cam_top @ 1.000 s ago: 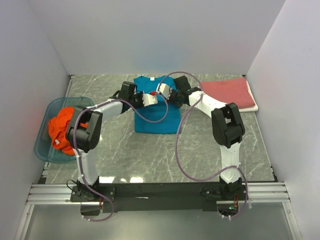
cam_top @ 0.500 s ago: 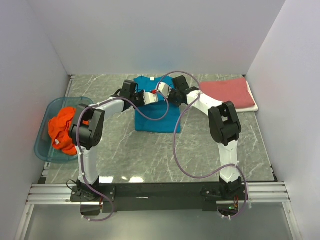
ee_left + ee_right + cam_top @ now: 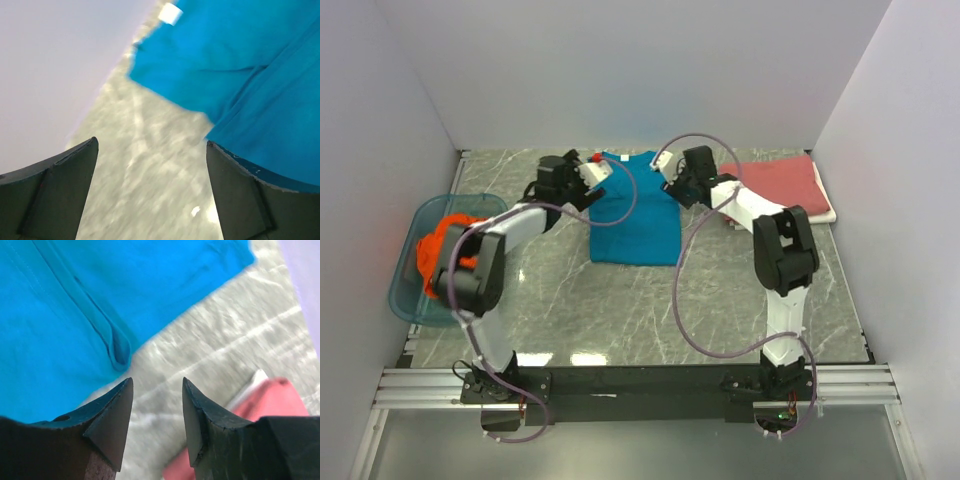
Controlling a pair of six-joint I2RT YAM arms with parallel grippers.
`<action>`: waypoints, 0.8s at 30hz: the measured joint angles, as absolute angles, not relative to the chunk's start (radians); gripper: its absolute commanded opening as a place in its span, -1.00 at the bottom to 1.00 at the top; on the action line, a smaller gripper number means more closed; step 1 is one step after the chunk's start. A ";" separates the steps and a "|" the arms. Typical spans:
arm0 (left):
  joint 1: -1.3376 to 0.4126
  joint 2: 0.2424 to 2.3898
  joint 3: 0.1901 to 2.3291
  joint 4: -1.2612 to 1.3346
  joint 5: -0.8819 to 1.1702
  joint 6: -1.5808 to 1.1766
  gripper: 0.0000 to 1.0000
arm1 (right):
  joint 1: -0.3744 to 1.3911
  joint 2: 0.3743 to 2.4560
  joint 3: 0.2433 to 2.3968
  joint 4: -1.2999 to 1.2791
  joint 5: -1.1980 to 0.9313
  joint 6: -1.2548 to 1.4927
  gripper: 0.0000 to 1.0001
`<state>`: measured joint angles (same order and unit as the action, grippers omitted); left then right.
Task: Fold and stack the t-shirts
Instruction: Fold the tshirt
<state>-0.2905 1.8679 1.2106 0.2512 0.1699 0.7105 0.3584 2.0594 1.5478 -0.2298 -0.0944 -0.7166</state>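
A second ago both pincers were pinched shut at the left and right edges of the teal t-shirt [image 3: 635,220]; now they have drawn further apart to its two far corners. The left gripper [image 3: 598,172] sits over the shirt's left shoulder and the right gripper [image 3: 672,186] over its right edge. The left wrist view shows the left gripper [image 3: 150,190] with its fingers spread wide and only grey marbled table [image 3: 145,165] between them, the teal t-shirt [image 3: 240,65] lying past the right-hand finger. The right gripper [image 3: 157,410] has its jaws partly apart, with bare table in the gap and nothing in its hold. The teal t-shirt lies flat in the same spot as before, at the far middle of the table [image 3: 620,310], sleeves turned in. The dusty red t-shirt [image 3: 782,185] stays folded at the far right, and the orange t-shirt [image 3: 442,250] is still bunched in the blue tub [image 3: 405,295] at the left. From above, the left arm now crosses part of the orange shirt, and the right arm covers the near left corner of the red one. The fingertips are too small to read from above. Both wrist views are smeared. In the right wrist view the teal t-shirt [image 3: 100,290] runs off the frame, and only a corner of the red t-shirt [image 3: 272,405] shows. A small white label [image 3: 170,13] on the teal cloth cannot be read.
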 measured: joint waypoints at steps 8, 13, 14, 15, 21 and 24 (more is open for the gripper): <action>-0.303 1.430 0.869 0.247 0.332 0.905 0.82 | 0.286 1.767 1.316 -0.274 -0.366 -0.868 0.14; -0.381 1.356 0.692 0.192 0.371 0.994 0.75 | 0.290 1.631 1.150 -0.392 -0.605 -1.131 0.20; -0.392 1.357 0.670 0.188 0.368 1.003 0.73 | 0.295 1.629 1.139 -0.419 -0.632 -1.168 0.20; -0.406 1.361 0.650 0.171 0.369 1.011 0.71 | 0.303 1.629 1.129 -0.449 -0.654 -1.209 0.20; -0.440 1.456 0.656 0.144 0.369 1.034 0.63 | 0.410 1.625 1.006 -0.437 -0.632 -1.304 0.20; -0.440 1.486 0.658 0.144 0.369 1.035 0.62 | 0.489 1.624 0.932 -0.392 -0.575 -1.305 0.20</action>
<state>-0.4400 1.4857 0.6579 0.1444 0.3687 1.0348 0.4889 1.6241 0.9321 -0.3920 -0.5751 -1.3048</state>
